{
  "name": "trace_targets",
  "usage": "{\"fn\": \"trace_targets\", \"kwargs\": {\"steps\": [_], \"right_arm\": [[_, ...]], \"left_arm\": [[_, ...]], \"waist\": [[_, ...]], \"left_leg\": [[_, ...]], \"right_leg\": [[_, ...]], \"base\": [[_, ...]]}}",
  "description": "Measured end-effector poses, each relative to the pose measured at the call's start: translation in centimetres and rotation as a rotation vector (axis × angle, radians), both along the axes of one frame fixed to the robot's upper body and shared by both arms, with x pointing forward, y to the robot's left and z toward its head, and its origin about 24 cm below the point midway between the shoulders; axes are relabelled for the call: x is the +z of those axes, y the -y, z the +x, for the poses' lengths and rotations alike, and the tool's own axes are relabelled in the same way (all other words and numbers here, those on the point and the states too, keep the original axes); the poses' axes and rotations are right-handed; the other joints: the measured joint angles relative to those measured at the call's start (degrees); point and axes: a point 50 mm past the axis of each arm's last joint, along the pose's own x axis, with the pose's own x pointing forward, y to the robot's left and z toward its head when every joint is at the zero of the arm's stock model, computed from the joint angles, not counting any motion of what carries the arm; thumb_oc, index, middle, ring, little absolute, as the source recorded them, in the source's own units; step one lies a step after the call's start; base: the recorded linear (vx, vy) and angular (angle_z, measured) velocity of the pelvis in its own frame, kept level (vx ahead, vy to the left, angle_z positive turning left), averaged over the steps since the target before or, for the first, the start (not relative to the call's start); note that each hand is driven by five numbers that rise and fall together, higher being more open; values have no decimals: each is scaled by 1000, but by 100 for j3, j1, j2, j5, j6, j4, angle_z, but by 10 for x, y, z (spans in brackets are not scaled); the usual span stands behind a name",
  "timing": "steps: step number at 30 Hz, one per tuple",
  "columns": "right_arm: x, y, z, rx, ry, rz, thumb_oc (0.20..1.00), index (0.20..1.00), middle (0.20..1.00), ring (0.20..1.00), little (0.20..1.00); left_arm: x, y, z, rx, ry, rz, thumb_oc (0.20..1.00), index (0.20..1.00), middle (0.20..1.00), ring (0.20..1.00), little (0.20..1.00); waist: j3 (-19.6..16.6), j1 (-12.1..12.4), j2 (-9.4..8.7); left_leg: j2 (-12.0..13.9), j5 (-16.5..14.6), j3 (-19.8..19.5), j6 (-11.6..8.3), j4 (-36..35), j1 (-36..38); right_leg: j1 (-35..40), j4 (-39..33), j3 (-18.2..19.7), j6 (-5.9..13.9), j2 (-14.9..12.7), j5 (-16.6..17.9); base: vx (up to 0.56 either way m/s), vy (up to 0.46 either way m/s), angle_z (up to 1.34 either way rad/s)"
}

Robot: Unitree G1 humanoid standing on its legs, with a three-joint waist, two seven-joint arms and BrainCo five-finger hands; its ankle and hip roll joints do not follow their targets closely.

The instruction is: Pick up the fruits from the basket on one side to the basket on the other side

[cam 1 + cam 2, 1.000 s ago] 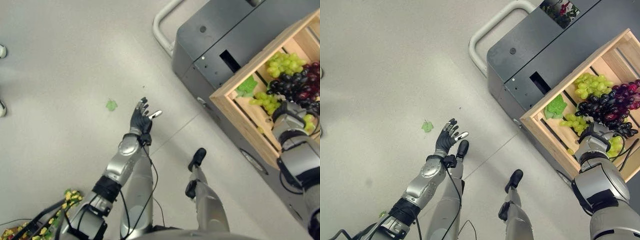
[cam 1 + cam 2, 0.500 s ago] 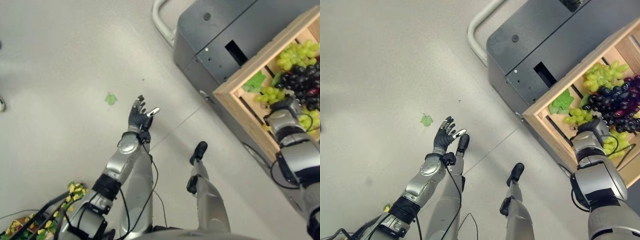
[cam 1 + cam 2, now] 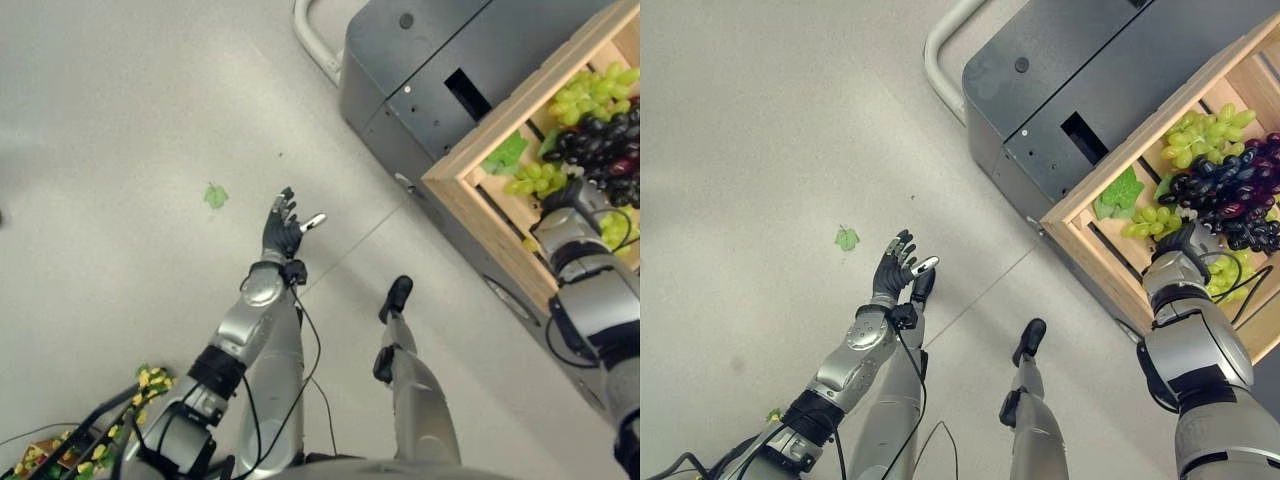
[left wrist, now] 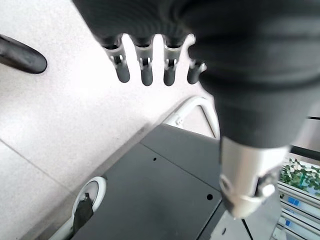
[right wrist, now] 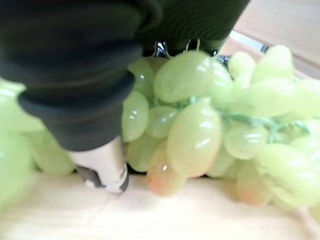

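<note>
- My left robot hand hangs over the floor with its fingers straight and spread, holding nothing; if I swing toward the other side carelessly it could clip the dark cart.
- A stray green leaf lies on the floor beyond that hand, so bits can clearly come loose from these bunches.
- My right robot hand is down in the wooden crate, pressed against the green grapes. Its fingers are buried among them, so I cannot tell whether they have closed.
- If the grip catches only a few berries, the bunch may tear or drop back.
- The dark grapes lie touching just beyond and could be dragged along.
</note>
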Motion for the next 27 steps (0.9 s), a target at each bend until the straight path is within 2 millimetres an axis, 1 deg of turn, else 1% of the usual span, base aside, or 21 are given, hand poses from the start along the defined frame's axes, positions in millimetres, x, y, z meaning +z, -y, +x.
{"fn": "trace_targets", "kwargs": {"steps": [3, 6, 10, 12, 13, 14, 17, 19, 21, 22, 23, 27], "right_arm": [[-1, 1, -1, -8, 11, 7, 200, 200, 200, 200, 200], [-4, -1, -1, -16, 77, 61, 200, 200, 200, 200, 200], [-13, -4, -3, -13, 154, 102, 200, 200, 200, 200, 200], [-18, -10, -2, -3, 224, 149, 200, 200, 200, 200, 200], [-18, -17, 0, 23, 268, 166, 200, 200, 200, 200, 200], [-14, -26, 4, 69, 338, 200, 200, 200, 200, 200, 200], [-18, -39, 5, 134, 413, 276, 200, 200, 200, 200, 200], [-18, -53, 6, 194, 475, 335, 200, 200, 200, 200, 200], [-25, -70, 3, 259, 549, 424, 200, 200, 200, 200, 200], [-28, -74, 2, 274, 557, 441, 200, 200, 200, 200, 200], [-32, -88, 1, 316, 579, 482, 200, 200, 200, 200, 200], [-46, -117, -7, 390, 624, 616, 200, 200, 200, 200, 200]], "left_arm": [[3, 1, 2, 2, 11, 0, 1000, 1000, 1000, 1000, 1000], [8, 1, 4, 11, 25, -2, 1000, 1000, 1000, 1000, 1000], [7, 0, 3, 23, 22, -5, 1000, 1000, 1000, 1000, 1000], [7, -1, 4, 34, 21, -6, 1000, 1000, 1000, 1000, 1000], [7, -2, 4, 43, 20, -7, 1000, 1000, 1000, 1000, 1000], [7, -6, 4, 61, 17, -13, 1000, 1000, 1000, 1000, 1000], [4, -7, 2, 81, 7, -21, 1000, 1000, 1000, 1000, 1000], [3, -11, 2, 96, 3, -22, 1000, 1000, 1000, 1000, 1000], [2, -11, 1, 102, 0, -27, 1000, 1000, 1000, 1000, 1000], [1, -9, 1, 100, -3, -33, 1000, 1000, 1000, 1000, 1000], [0, -12, 0, 112, -7, -37, 1000, 1000, 1000, 1000, 1000], [-5, -14, -2, 127, -24, -47, 1000, 1000, 1000, 1000, 1000]], "waist": [[0, -4, 0], [0, -18, 0], [0, -35, 0], [0, -57, -1], [0, -116, -2], [0, -182, -3], [0, -273, -3], [0, -360, -3], [2, -401, -6], [2, -414, -5], [2, -471, -6], [3, -539, -9]], "left_leg": [[-7, 7, -5, 5, 0, -13], [-6, 12, -5, 6, 0, -6], [0, 13, -3, 7, 1, 22], [12, 15, 1, 4, 1, 44], [18, 15, 1, 4, 1, 49], [19, 16, 4, 4, 1, 59], [39, 16, 35, 3, 2, 93], [49, 16, 52, 3, 2, 106], [70, 16, 138, 3, 1, 162], [75, 16, 171, 4, 1, 183], [87, 15, 203, 4, 2, 228], [124, 14, 349, 6, 1, 374]], "right_leg": [[-2, 1, -1, 0, 1, -3], [1, 1, 2, -2, 2, -2], [24, 2, 7, -4, 8, -4], [39, 3, 22, -6, 18, -4], [43, 7, 24, -9, 24, -6], [57, 9, 37, -10, 24, -7], [64, 21, 71, -13, 35, -8], [67, 24, 87, -18, 41, -9], [61, 100, 139, -28, 40, -47], [67, 113, 151, -30, 40, -55], [78, 152, 181, -36, 40, -75], [78, 284, 328, -37, 33, -104]], "base": [[2, 0, 3], [0, 0, 0], [0, 0, 0], [-41, 13, -3], [-39, 12, 0], [-43, 15, -1], [-38, 13, -5], [-44, 22, -4], [-69, 31, -7], [-74, 41, -9], [-36, 16, -8], [-53, 26, -14]]}}
